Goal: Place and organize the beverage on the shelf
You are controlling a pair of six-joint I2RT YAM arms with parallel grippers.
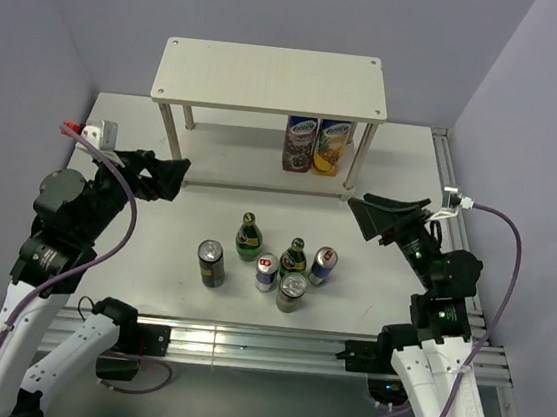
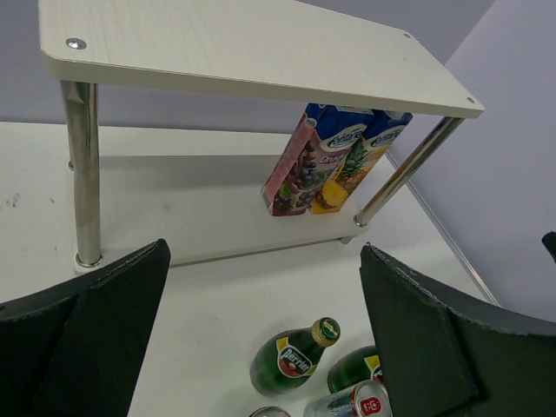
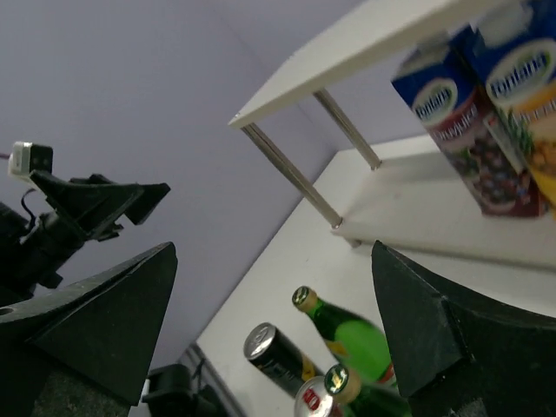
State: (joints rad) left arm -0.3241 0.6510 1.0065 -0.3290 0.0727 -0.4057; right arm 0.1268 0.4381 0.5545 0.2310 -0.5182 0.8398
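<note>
Six drinks stand in a cluster on the white table in front of the shelf [image 1: 271, 79]: two green bottles [image 1: 248, 237] [image 1: 294, 259], two black cans [image 1: 211, 263] [image 1: 291, 293], one blue-and-silver can and one silver can with a red label. My left gripper [image 1: 173, 178] is open and empty, raised left of the cluster. My right gripper [image 1: 383, 218] is open and empty, raised to its right. The left wrist view shows a green bottle [image 2: 295, 356] and a silver can [image 2: 356, 402] between my fingers. The right wrist view shows a bottle [image 3: 347, 334] and a black can [image 3: 282, 358].
Two juice cartons [image 1: 299, 142] [image 1: 332, 146] stand on the shelf's lower board at the right, also in the left wrist view [image 2: 304, 161]. Purple walls close in behind and at both sides. The table's metal rail [image 1: 243, 340] runs along the near edge.
</note>
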